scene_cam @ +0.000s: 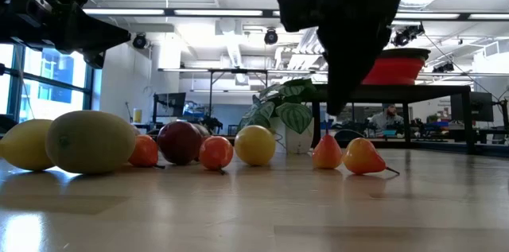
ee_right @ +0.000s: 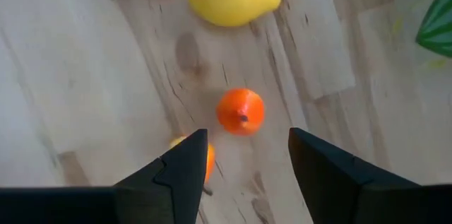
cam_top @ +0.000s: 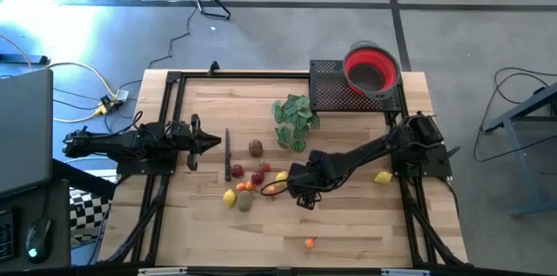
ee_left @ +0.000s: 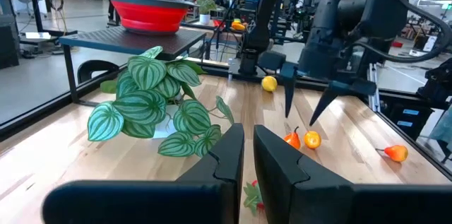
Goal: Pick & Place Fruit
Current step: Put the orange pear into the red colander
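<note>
Small toy fruits lie loose on the wooden table [cam_top: 348, 224]: a brown one [cam_top: 255, 147], red ones [cam_top: 258, 177], a lemon [cam_top: 230, 197], another lemon [cam_top: 383, 177] by the right arm and an orange piece [cam_top: 310, 242] near the front edge. My right gripper [ee_right: 247, 139] hangs open, pointing steeply down, just above two small orange fruits at mid-table. One orange fruit [ee_right: 240, 111] shows between the fingertips, and the other [ee_right: 207, 160] is half hidden behind one finger. My left gripper [cam_top: 213, 143] waits shut and level at the table's left.
A green leafy sprig [cam_top: 294, 119] lies just beyond the fruits. The red bowl [cam_top: 372, 67] sits on a black mesh stand [cam_top: 331, 89] at the far right corner. Black frame rails [cam_top: 170, 119] run along both table sides.
</note>
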### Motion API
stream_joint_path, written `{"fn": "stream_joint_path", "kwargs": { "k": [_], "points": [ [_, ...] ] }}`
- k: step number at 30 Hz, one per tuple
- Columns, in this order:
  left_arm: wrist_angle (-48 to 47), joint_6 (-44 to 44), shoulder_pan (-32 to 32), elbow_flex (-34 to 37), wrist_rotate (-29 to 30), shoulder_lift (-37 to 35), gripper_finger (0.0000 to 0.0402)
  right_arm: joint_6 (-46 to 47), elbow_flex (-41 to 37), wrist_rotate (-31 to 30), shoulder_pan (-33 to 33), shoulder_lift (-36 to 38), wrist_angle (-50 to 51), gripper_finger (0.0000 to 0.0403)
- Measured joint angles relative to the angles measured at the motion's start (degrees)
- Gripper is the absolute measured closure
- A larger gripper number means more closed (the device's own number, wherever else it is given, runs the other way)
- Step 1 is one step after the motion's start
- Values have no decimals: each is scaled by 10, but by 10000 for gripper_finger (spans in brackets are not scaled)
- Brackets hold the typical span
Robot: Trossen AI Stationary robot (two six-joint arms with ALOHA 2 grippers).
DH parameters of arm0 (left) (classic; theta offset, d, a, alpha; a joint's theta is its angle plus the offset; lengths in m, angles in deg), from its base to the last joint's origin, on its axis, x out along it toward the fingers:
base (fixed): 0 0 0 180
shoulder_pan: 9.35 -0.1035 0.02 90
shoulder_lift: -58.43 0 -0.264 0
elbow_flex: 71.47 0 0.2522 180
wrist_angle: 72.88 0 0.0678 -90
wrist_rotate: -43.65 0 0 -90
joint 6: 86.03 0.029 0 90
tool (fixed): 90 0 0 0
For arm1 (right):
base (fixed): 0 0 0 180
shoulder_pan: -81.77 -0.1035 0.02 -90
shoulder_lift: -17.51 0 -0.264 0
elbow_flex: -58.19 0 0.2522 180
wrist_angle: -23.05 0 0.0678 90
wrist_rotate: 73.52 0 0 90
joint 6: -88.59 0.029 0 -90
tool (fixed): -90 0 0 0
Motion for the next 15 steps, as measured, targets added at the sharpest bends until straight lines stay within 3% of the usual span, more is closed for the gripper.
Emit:
{"fn": "stream_joint_path", "kwargs": {
  "k": [15],
  "points": [
    [0,0,0,0,0,0,368,0,-43,-5,0,0,-64,228]
  ]
}}
